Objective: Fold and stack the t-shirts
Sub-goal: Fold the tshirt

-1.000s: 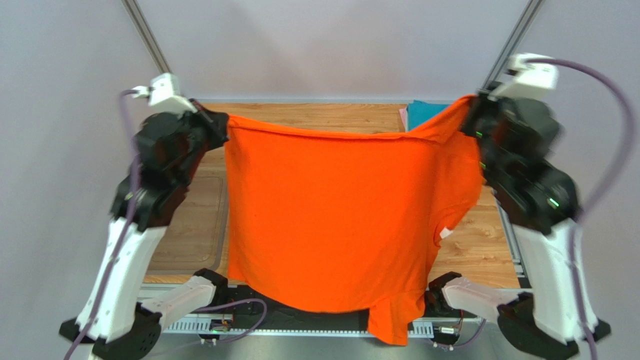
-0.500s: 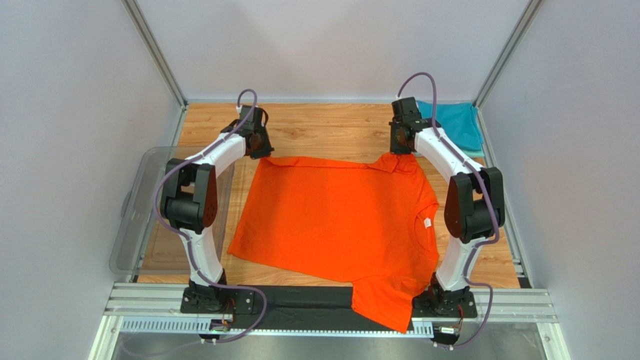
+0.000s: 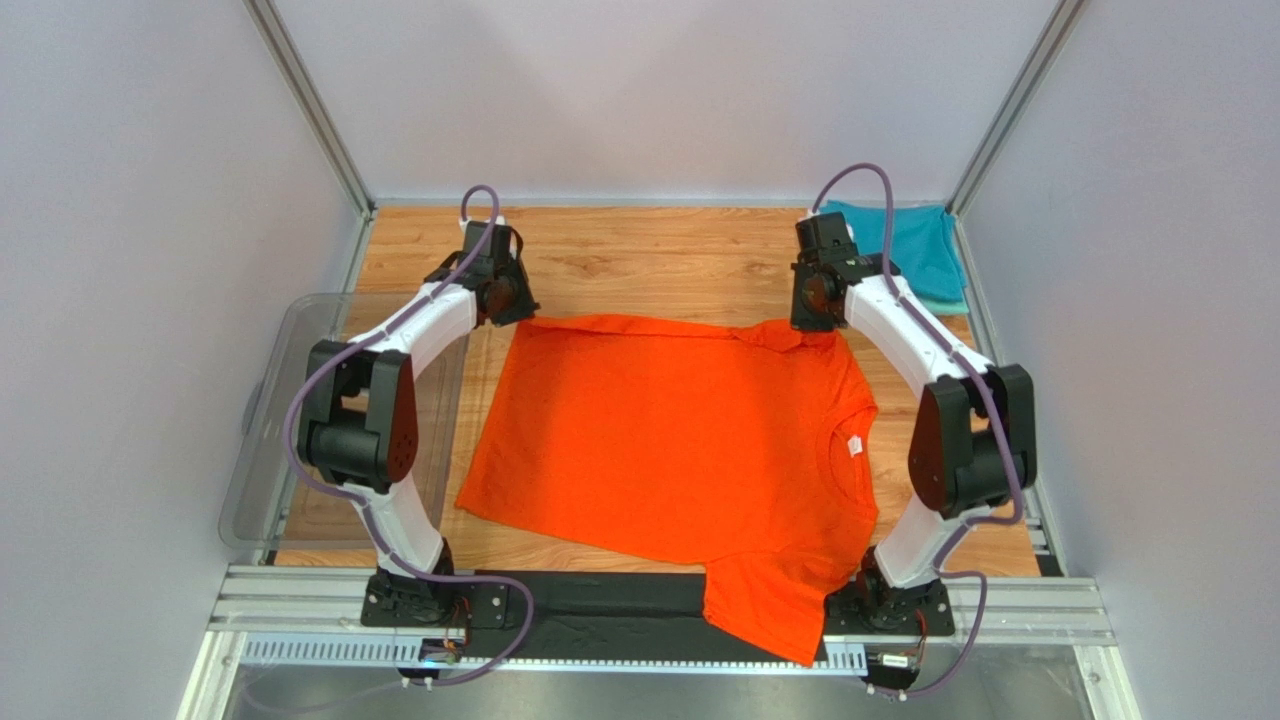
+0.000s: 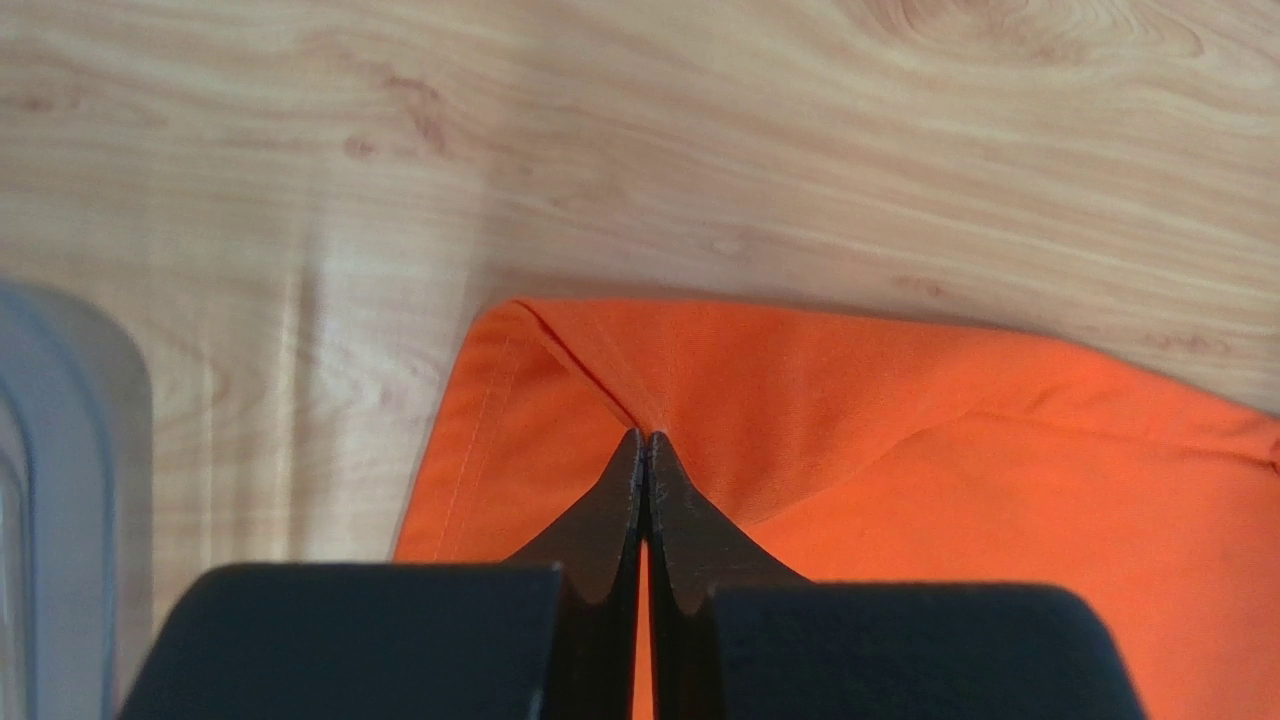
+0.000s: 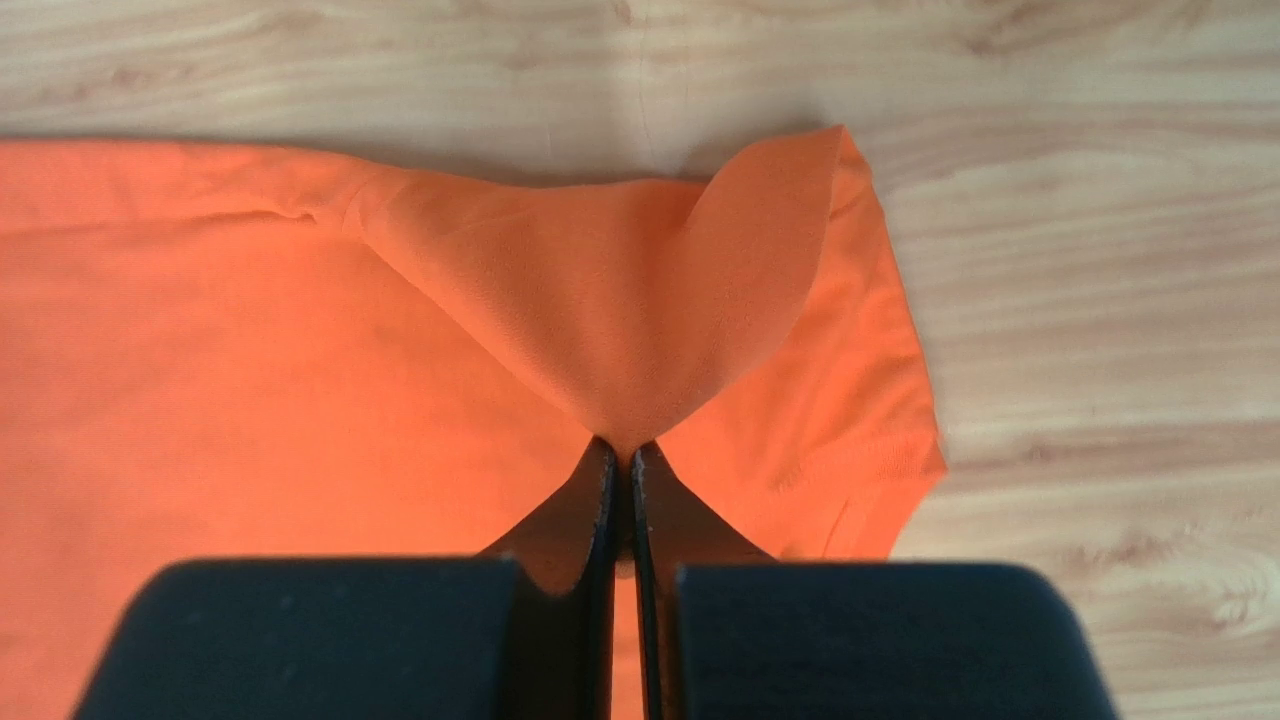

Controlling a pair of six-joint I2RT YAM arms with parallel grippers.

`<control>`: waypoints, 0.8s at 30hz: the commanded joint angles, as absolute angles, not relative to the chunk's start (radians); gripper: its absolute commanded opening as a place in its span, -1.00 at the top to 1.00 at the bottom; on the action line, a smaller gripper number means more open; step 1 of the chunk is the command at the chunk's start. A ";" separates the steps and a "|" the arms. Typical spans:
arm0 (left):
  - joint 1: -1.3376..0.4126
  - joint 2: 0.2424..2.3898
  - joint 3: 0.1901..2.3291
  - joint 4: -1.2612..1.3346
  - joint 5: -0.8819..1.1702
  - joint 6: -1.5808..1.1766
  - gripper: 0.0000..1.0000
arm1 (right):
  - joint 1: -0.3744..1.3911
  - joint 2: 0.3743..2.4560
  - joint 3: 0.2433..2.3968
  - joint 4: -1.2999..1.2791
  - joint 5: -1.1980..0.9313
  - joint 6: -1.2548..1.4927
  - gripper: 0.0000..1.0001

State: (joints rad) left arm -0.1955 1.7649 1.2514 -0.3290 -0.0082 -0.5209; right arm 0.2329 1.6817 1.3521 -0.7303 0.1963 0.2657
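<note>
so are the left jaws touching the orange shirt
Touching. The left wrist view shows the jaws closed on a pinched fold of the orange shirt.

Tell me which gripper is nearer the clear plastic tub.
Left. The left gripper pinches a far corner of the orange shirt, close beside the tub; the right gripper pinches the other far corner.

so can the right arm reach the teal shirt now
Probably yes: the teal shirt lies uncovered beside that arm, but the right end effector is shut on the orange shirt.
</note>
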 commanded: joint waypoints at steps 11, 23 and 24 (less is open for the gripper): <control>-0.186 1.514 1.086 -0.317 0.023 -0.506 1.00 | 0.233 1.270 1.091 -0.900 0.118 0.327 0.97; -0.167 1.459 1.035 -0.440 0.003 -0.506 1.00 | 0.245 1.056 0.959 -1.029 0.092 0.383 0.93; -0.166 1.453 1.031 -0.443 0.002 -0.509 1.00 | 0.247 1.045 0.948 -1.038 0.089 0.390 0.92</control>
